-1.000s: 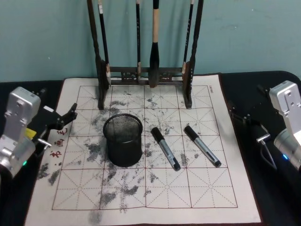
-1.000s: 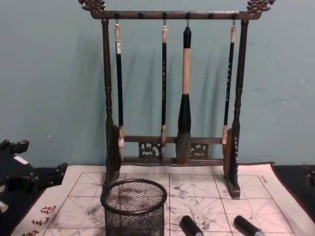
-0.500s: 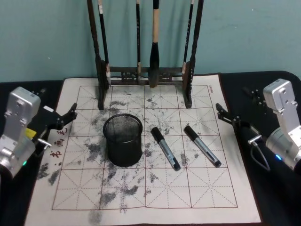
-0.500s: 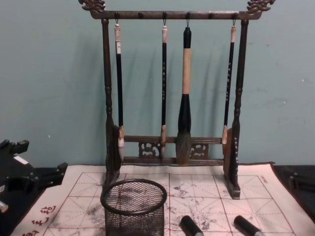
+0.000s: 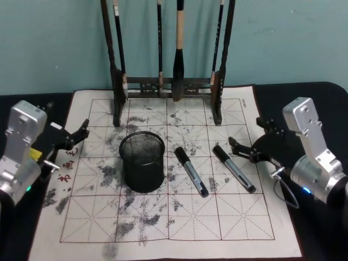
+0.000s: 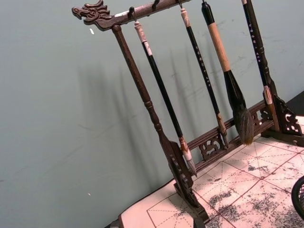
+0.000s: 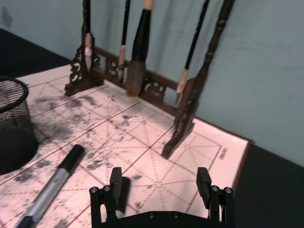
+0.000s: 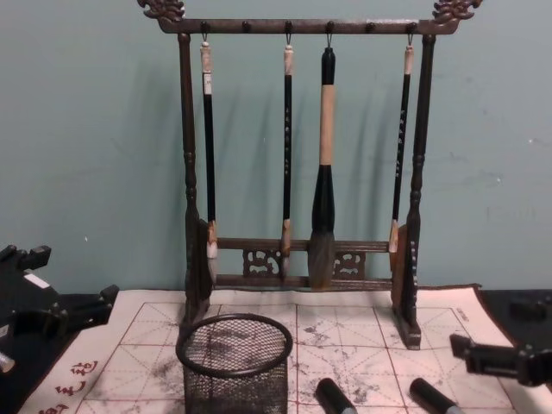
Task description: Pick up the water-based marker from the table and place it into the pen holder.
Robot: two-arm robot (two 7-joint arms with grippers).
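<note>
Two water-based markers with black caps and grey barrels lie on the stained grid mat: one (image 5: 191, 171) just right of the pen holder, the other (image 5: 234, 168) farther right. The pen holder (image 5: 142, 162) is a black mesh cup standing upright at mid-mat, seen too in the chest view (image 8: 235, 362). My right gripper (image 5: 249, 135) hovers open beside the right marker's cap end, touching nothing. In the right wrist view its fingers (image 7: 160, 183) stand wide apart, with a marker (image 7: 52, 185) and the pen holder (image 7: 12, 128) off to one side. My left gripper (image 5: 76, 136) rests open at the mat's left edge.
A tall dark wooden brush rack (image 5: 168, 81) with several hanging brushes stands along the mat's far edge, behind the pen holder. The mat (image 5: 179, 228) lies on a black table, with bare mat in front of the markers. A teal wall closes the back.
My right arm has swung in from the table's right side over the mat's right edge, toward the right marker. The left arm, markers and pen holder have not moved.
</note>
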